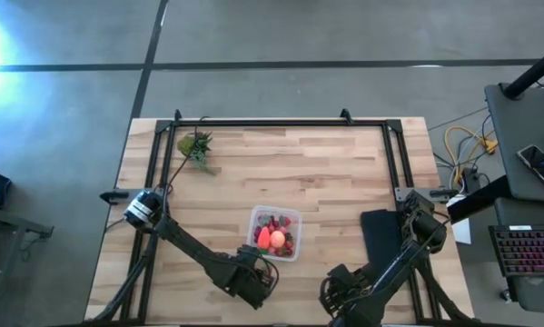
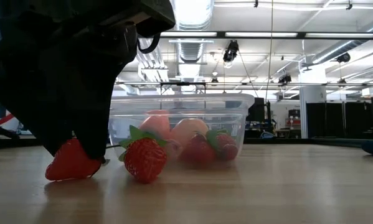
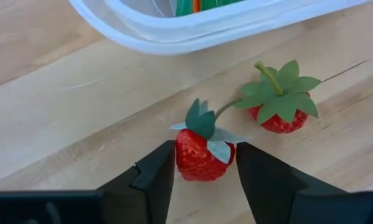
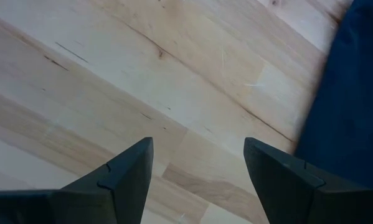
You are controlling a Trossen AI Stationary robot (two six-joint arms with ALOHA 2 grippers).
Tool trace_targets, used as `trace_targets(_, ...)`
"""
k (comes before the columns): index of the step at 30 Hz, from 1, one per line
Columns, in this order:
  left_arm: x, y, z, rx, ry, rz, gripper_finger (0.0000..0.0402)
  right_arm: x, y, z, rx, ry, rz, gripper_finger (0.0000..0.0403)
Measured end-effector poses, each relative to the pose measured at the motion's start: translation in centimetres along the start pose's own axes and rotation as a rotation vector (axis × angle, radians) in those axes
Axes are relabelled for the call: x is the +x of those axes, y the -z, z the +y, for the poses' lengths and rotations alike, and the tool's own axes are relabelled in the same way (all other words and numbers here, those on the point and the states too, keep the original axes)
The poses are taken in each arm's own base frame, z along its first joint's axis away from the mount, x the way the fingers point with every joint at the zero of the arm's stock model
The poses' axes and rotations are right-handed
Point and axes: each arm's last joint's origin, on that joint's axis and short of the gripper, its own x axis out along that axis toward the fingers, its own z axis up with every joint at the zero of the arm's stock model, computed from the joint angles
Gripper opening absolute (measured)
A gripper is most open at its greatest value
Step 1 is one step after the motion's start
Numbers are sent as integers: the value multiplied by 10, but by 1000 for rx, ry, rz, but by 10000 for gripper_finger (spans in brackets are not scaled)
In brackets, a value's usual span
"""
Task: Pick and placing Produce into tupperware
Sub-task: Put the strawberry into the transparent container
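The clear tupperware (image 1: 274, 233) stands mid-table and holds several red strawberries and an orange-pink fruit (image 1: 277, 240); it also shows in the low view (image 2: 180, 118). Two strawberries lie on the wood just in front of it. My left gripper (image 3: 205, 171) is at the tupperware's near side, closing on one strawberry (image 3: 200, 157), which also shows in the low view (image 2: 71, 163). The other strawberry (image 3: 279, 107) lies free on its side beside it. My right gripper (image 4: 198, 165) is open and empty over bare wood near the front edge, next to the black pad (image 1: 380, 238). My left gripper has the strawberry's two red sides (image 3: 181, 155) between its two fingers, below the green top. The fingers slant down from the table's near side. The berry's underside rests on the table (image 2: 68, 177), its green top toward the tupperware.
A green leafy clump (image 1: 195, 145) lies at the far left of the table. The black pad lies at the right, beside my right arm. A black frame runs along the table's far and side edges (image 1: 272, 123). Bare wood lies between the tupperware and the pad.
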Motion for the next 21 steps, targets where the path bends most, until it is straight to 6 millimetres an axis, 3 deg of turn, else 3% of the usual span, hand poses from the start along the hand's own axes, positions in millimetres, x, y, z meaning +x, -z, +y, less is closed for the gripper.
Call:
trace_targets(8, 0, 0, 0, -1, 0, -1, 127, 0, 0, 0, 0, 0, 0, 244)
trace_targets(18, 0, 0, 0, -1, 2, -1, 123, 0, 0, 0, 0, 0, 0, 244)
trace_targets(21, -9, -2, -5, 14, 31, 0, 123, 0, 0, 0, 0, 0, 0, 244)
